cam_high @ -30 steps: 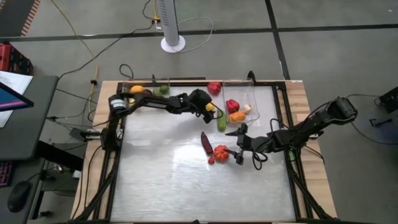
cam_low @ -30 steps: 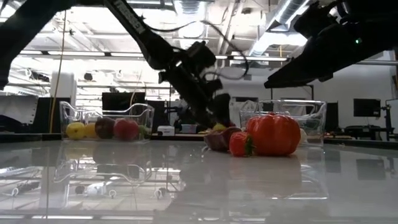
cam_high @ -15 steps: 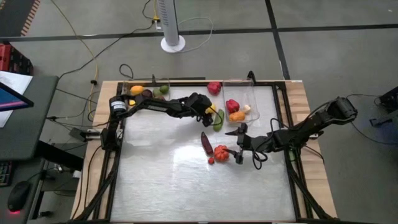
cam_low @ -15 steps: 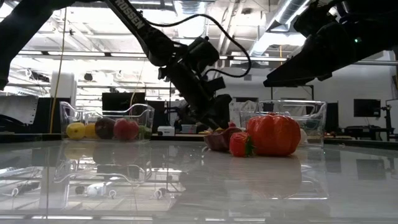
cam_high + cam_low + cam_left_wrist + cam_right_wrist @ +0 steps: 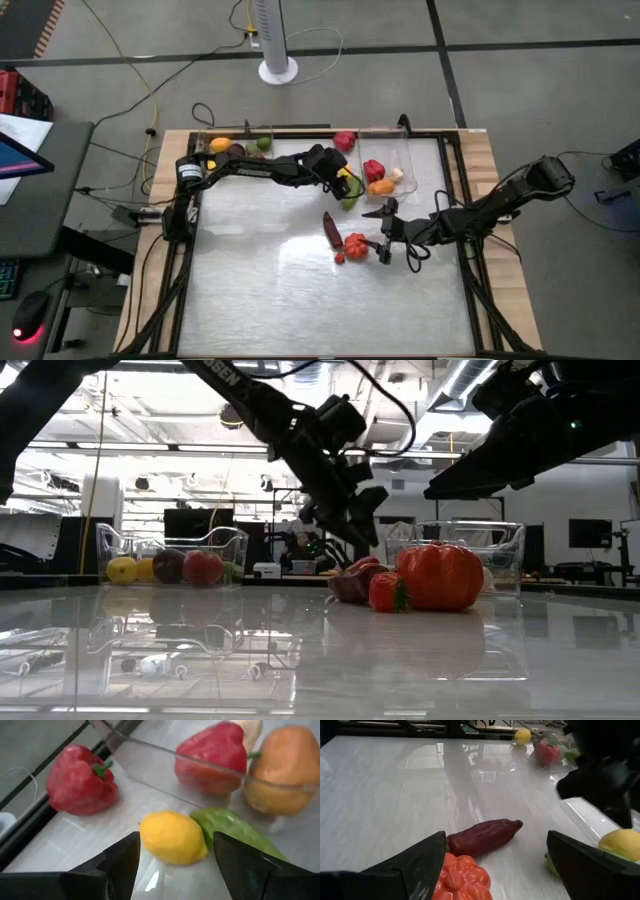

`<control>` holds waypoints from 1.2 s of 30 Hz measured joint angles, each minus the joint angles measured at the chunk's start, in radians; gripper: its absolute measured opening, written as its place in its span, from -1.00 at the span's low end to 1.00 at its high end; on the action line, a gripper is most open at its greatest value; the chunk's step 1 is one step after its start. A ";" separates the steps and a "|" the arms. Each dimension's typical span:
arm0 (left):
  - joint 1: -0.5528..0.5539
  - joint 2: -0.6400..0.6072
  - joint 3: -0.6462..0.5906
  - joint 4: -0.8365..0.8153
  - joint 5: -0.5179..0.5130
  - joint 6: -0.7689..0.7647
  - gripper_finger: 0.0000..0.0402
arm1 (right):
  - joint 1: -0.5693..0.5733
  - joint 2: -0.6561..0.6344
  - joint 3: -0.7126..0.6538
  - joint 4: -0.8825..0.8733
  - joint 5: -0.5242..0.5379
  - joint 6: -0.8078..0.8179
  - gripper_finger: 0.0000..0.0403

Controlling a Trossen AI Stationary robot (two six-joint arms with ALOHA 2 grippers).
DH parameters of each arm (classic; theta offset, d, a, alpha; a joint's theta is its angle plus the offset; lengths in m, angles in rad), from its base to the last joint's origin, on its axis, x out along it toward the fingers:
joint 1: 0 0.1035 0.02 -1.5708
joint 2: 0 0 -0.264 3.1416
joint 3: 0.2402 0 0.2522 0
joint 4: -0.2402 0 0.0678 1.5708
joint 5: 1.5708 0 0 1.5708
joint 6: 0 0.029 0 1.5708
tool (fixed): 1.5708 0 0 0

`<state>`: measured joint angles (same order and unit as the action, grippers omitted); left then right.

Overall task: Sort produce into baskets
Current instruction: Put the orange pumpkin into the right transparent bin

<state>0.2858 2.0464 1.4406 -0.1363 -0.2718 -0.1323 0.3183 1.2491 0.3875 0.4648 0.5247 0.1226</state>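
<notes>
Clear plastic walled the left basket (image 5: 232, 146), which held fruit at the table's far-left corner. Mid-table, the left gripper (image 5: 345, 186) hung spread above a lemon (image 5: 172, 838) beside the right basket (image 5: 406, 160). Rightward, the right gripper (image 5: 384, 232) stood spread near a tomato (image 5: 355, 245).

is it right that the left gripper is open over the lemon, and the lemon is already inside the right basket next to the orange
Not quite. The left gripper is open over the lemon, but the lemon lies on the table outside the right basket, beside a green vegetable. The orange is inside, behind the clear wall. The left wrist view shows this.
</notes>
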 joint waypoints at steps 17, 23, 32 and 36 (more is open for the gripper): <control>0.013 0.020 0.076 -0.120 0.056 0.029 0.18 | 0.014 -0.020 0.000 0.017 0.038 -0.021 0.85; -0.101 -0.047 -0.021 -0.061 -0.104 0.184 0.17 | 0.023 -0.025 0.000 -0.031 -0.008 0.009 0.85; -0.220 -0.259 -0.401 0.254 -0.070 0.177 0.17 | 0.023 0.023 0.049 -0.133 -0.160 0.027 0.85; -0.271 -0.401 -0.553 0.317 -0.069 0.125 0.17 | 0.007 0.103 0.092 -0.116 -0.161 -0.026 0.85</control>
<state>0.0150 1.6450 0.8878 0.1807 -0.3410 -0.0075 0.3257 1.3526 0.4791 0.3485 0.3640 0.0968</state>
